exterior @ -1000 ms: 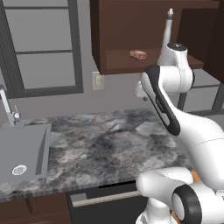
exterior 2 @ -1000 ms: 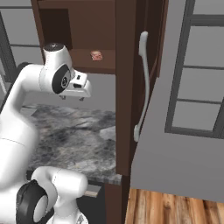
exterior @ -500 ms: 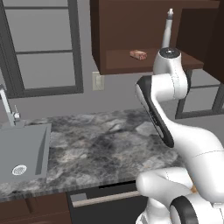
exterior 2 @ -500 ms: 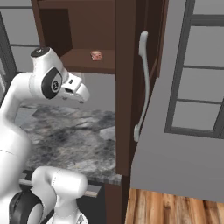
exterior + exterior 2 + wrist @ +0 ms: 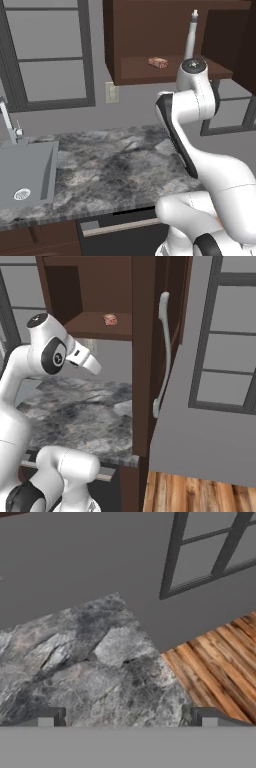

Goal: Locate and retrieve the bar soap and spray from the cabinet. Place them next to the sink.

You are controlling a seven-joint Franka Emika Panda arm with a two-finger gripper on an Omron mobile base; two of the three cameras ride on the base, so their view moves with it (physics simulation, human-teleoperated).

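My tool (image 5: 125, 718) has its two dark fingertips (image 5: 46, 717) spread wide apart with nothing between them, and it looks down along itself at the mottled grey stone tabletop (image 5: 85, 662), with a strip of orange-brown wooden floor (image 5: 220, 657) off the tabletop's edge and a grey wall with a dark-framed window (image 5: 210, 552) beyond. From the right base view my white wrist and its pale tool body (image 5: 85, 360) hang above the tabletop, below the shelf of the large dark reddish-brown wooden wall cabinet (image 5: 150, 30), whose door (image 5: 145, 356) stands open with a long pale handle (image 5: 161, 351) on it. The small flat reddish-orange bar soap (image 5: 158, 62) lies on the cabinet's flat shelf bottom, well apart from my tool; in the right base view it shows as a small block (image 5: 110, 319) further back on that shelf. The rectangular grey metal sink (image 5: 25, 175), with its round perforated drain (image 5: 22, 194) and thin silver faucet (image 5: 7, 122), sits at the far left end of the tabletop, well apart from my arm
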